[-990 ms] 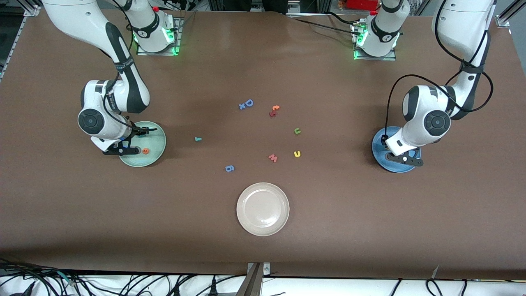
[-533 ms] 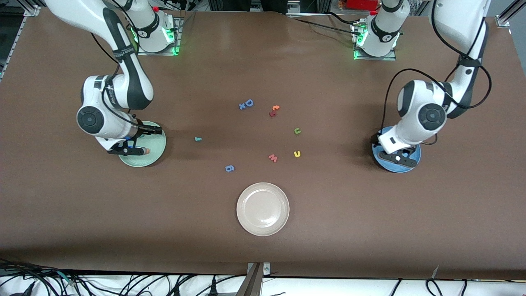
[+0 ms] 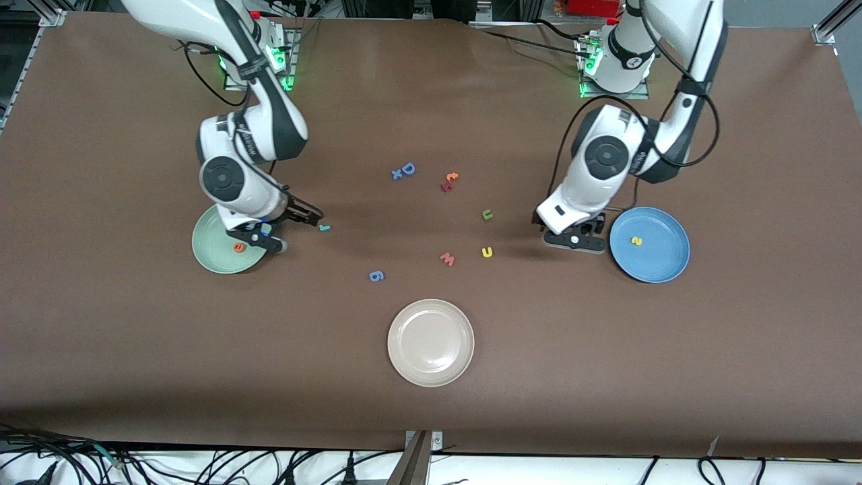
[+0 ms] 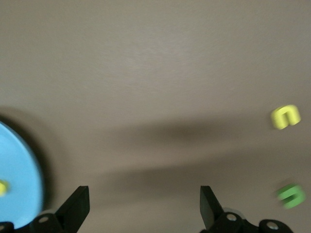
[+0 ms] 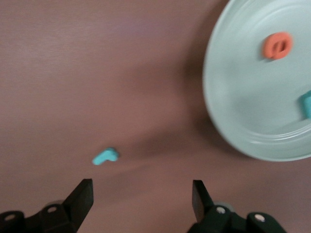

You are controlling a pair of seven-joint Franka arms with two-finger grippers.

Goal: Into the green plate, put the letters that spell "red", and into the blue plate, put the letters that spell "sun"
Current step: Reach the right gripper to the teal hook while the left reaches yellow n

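The green plate [image 3: 214, 259] holds the orange "e" [image 3: 238, 247]; in the right wrist view the plate [image 5: 243, 111] also holds a teal "d" [image 5: 306, 104] beside the "e" [image 5: 277, 45]. My right gripper [image 3: 286, 232] hangs open between that plate and the teal "r" [image 3: 324, 228] [image 5: 105, 156], with nothing in it. The blue plate [image 3: 663, 264] [image 4: 19, 174] holds the yellow "s" [image 3: 636, 240]. My left gripper [image 3: 572, 240] is open and empty just beside it. A yellow "u" [image 3: 487, 252] [image 4: 285, 116] and a green "u" [image 3: 487, 215] [image 4: 291, 194] lie on the table.
A beige-white plate [image 3: 431, 367] sits nearest the front camera. Other loose letters lie mid-table: a blue "D" [image 3: 406, 169], an orange "t" [image 3: 451, 178], a pinkish "w" [image 3: 447, 259] and a blue "g" [image 3: 376, 275].
Both arms have swung away from over their plates toward the middle of the table. Both grippers have opened. The yellow "s" now shows uncovered in the blue plate.
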